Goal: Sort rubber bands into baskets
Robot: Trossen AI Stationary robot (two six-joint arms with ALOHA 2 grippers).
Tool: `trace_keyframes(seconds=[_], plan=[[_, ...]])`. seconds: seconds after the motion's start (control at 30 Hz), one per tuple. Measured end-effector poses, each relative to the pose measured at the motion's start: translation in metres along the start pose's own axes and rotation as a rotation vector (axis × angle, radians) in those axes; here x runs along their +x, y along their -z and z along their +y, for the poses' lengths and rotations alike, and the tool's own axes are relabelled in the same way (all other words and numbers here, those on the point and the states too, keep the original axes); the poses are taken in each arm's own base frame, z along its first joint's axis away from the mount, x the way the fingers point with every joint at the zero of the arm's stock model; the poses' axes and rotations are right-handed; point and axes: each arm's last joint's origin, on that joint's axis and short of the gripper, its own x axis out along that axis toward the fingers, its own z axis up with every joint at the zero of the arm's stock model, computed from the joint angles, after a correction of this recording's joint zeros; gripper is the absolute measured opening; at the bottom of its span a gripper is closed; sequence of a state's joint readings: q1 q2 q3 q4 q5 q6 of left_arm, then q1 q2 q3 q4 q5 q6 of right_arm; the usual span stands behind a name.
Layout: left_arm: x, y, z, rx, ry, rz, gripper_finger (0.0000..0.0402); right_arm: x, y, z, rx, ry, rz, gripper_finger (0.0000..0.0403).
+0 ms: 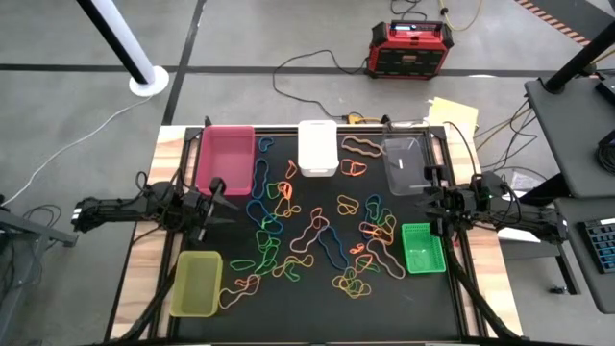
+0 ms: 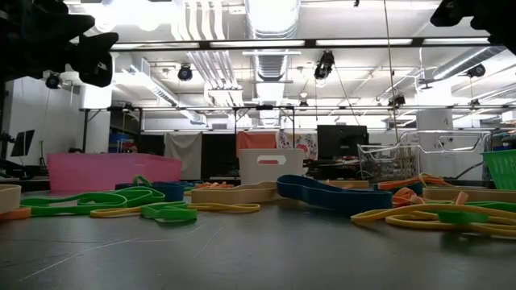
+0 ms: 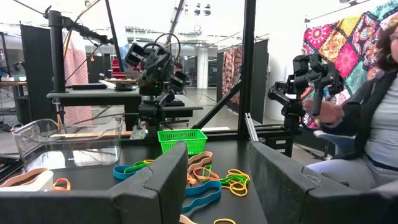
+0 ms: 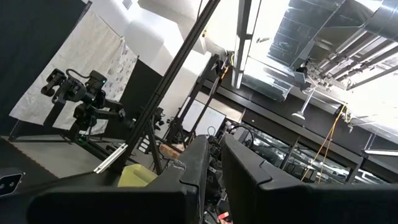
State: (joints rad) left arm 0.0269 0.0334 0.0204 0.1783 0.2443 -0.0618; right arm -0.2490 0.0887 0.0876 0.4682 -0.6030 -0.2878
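From my remote station, both arms hang raised above the black tabletop (image 1: pixel 317 308). My left gripper (image 1: pixel 219 207) hovers at the left edge just beside the pink-magenta basket (image 1: pixel 227 157), its jaws spread wide and empty. My right gripper (image 1: pixel 430 204) sits at the right edge between the clear basket (image 1: pixel 406 163) and the bright green basket (image 1: pixel 423 247), its jaws drawn narrow with only a slim gap, gripping nothing. The rubber bands (image 1: pixel 317 235) lie scattered across the middle of the mat, outside the baskets. The white basket (image 1: pixel 318 147) stands at the far edge, the yellow-green basket (image 1: pixel 197 283) at the near left corner. A seated person (image 3: pixel 379 118) shows beyond the table.
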Motion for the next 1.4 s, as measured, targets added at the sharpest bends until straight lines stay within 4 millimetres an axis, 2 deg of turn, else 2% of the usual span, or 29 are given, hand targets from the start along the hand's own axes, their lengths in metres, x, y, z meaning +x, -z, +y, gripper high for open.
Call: trace_keyframes(seconds=[0.17, 0.27, 0.37, 0.5, 0.67, 0.9, 1.1, 1.2, 1.3, 1.4], plan=[[0.000, 0.000, 0.000, 0.000, 0.000, 0.000, 0.0155, 0.000, 0.000, 0.000, 0.027, -0.002, 0.000, 0.0038], [0.000, 0.000, 0.000, 0.000, 0.000, 0.000, 0.0155, 0.000, 0.002, 0.001, 0.299, -0.027, 0.017, 0.0038], [0.000, 0.000, 0.000, 0.000, 0.000, 0.000, 0.0155, 0.000, 0.009, 0.004, 0.492, -0.032, 0.084, 0.0038], [0.000, 0.000, 0.000, 0.000, 0.000, 0.000, 0.0155, -0.001, 0.019, 0.007, 0.681, -0.027, 0.182, 0.0038], [0.000, 0.000, 0.000, 0.000, 0.000, 0.000, 0.0155, -0.004, 0.031, 0.012, 0.828, 0.026, 0.220, 0.0038], [0.000, -0.002, 0.000, 0.005, 0.001, -0.020, 0.0155, -0.004, 0.036, 0.013, 0.843, 0.177, 0.219, 0.0038], [-0.005, -0.031, -0.003, -0.072, 0.045, -0.325, 0.0155, -0.001, 0.029, 0.013, 0.770, 0.143, 0.158, 0.0038], [-0.010, -0.042, -0.005, -0.090, 0.074, -0.443, 0.0155, 0.000, 0.026, 0.011, 0.712, 0.239, 0.126, 0.0038], [-0.012, -0.046, -0.006, -0.136, 0.116, -0.481, 0.0155, 0.000, 0.026, 0.008, 0.682, 0.320, 0.112, 0.0038], [-0.012, -0.046, -0.008, -0.070, 0.142, -0.470, 0.0155, 0.004, 0.021, 0.004, 0.682, 0.322, 0.119, 0.0038]])
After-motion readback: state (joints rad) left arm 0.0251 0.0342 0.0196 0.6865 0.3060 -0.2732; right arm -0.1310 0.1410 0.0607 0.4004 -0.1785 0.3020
